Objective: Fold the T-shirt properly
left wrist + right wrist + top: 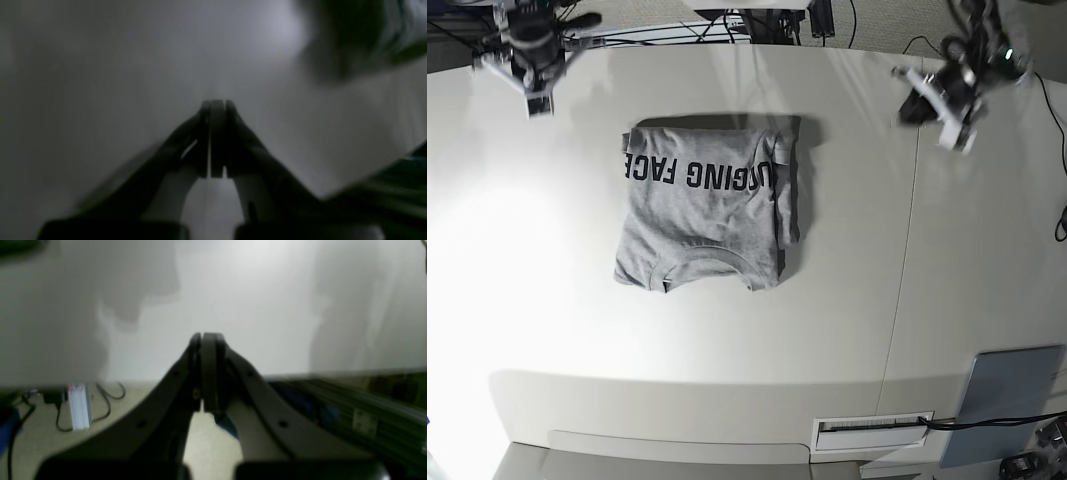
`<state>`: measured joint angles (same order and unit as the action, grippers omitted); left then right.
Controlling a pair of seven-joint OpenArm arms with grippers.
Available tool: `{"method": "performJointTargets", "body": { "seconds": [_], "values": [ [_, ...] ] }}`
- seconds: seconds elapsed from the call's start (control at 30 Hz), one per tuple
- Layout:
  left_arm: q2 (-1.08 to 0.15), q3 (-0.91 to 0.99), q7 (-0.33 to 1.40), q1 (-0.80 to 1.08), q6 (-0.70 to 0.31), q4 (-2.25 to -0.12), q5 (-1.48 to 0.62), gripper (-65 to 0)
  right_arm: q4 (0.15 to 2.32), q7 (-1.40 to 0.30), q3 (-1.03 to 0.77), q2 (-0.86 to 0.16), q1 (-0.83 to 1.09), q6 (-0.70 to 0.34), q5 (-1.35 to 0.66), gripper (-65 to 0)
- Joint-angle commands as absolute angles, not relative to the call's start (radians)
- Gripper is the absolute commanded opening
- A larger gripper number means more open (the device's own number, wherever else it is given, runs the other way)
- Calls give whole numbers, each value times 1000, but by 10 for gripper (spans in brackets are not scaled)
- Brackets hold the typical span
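The heather-grey T-shirt (707, 205) lies folded into a rough rectangle in the middle of the white table (907, 300), with black lettering facing up along its far part and the collar toward the near edge. My left gripper (217, 104) is shut and empty; in the base view (937, 100) it hovers at the far right, well away from the shirt. My right gripper (206, 336) is shut and empty; in the base view (532, 70) it sits at the far left corner. The shirt does not show clearly in either wrist view.
A grey-blue flat panel (1007, 405) lies at the table's near right corner, beside a white slotted strip (872, 432). Cables (767, 20) run along the far edge. The right wrist view shows the table edge, a power strip (78, 406) on the floor and a metal frame (350, 406).
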<state>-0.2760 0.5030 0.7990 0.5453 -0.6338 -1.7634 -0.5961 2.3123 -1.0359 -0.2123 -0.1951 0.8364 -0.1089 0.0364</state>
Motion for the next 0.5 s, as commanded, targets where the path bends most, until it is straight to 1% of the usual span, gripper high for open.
{"method": "performJointTargets", "body": {
  "seconds": [0.0, 0.03, 0.13, 0.3, 0.4, 0.47],
  "values": [
    [-288, 536, 786, 592, -664, -1778, -634, -650, 2331, -1024, -217, -199, 879, -97, 42, -650],
    [-288, 563, 786, 635, -691, -1778, -661, -650, 2331, -1020, -217, -199, 912, -87, 32, -650],
    [-288, 616, 786, 760, -698, -1778, -735, -650, 2330, -1001, -217, -191, 1011, -81, -9, -650],
    [-288, 594, 785, 904, -698, -1742, -739, -650, 2286, -982, -215, -191, 1137, -81, -47, -650],
    [-289, 525, 768, 923, -698, -1636, -675, -650, 2144, -932, -201, -191, 1141, -81, -49, -650],
    [-289, 459, 674, 914, -698, -1523, -601, -650, 2000, -862, -187, -191, 1115, -83, -48, -650]
  ]
}}
